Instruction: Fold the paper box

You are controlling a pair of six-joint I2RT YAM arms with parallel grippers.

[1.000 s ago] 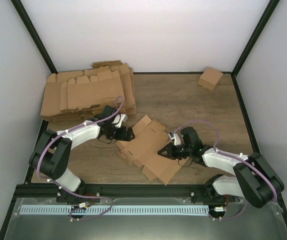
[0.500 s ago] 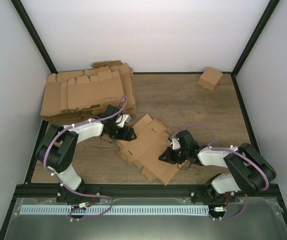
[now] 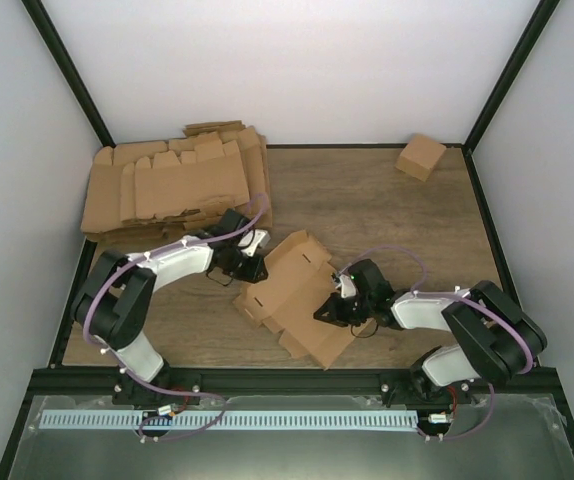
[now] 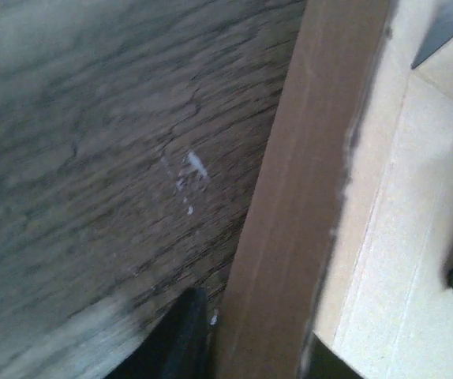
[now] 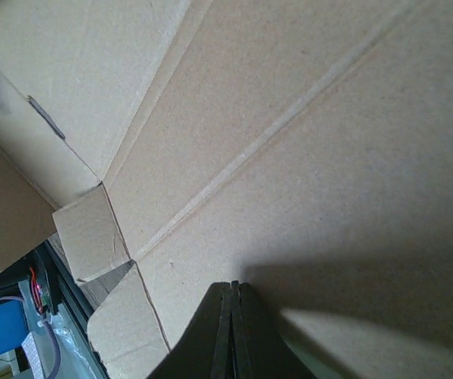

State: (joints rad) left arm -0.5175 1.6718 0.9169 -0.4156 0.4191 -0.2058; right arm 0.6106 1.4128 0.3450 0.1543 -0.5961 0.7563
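The paper box [image 3: 297,292] is a flat brown cardboard blank in the middle of the wooden table, with its far left flap raised. My left gripper [image 3: 250,253] holds that flap at the blank's upper left edge. In the left wrist view the flap [image 4: 305,197] stands on edge between the two dark fingers [image 4: 175,339] of my left gripper [image 4: 250,335]. My right gripper [image 3: 333,309] is shut with nothing in it. Its tip presses on the blank's right half, and the wrist view shows the right gripper [image 5: 233,290] on the creased panel [image 5: 305,142].
A stack of flat cardboard blanks [image 3: 172,185] lies at the back left, close behind my left arm. A small folded box [image 3: 421,156] sits at the back right corner. Black frame posts line both sides, and a metal rail [image 3: 227,420] runs along the near edge.
My left gripper has gone from wide open to closed on the blank's flap, and that edge has lifted. The right gripper came down onto the cardboard, staying shut.
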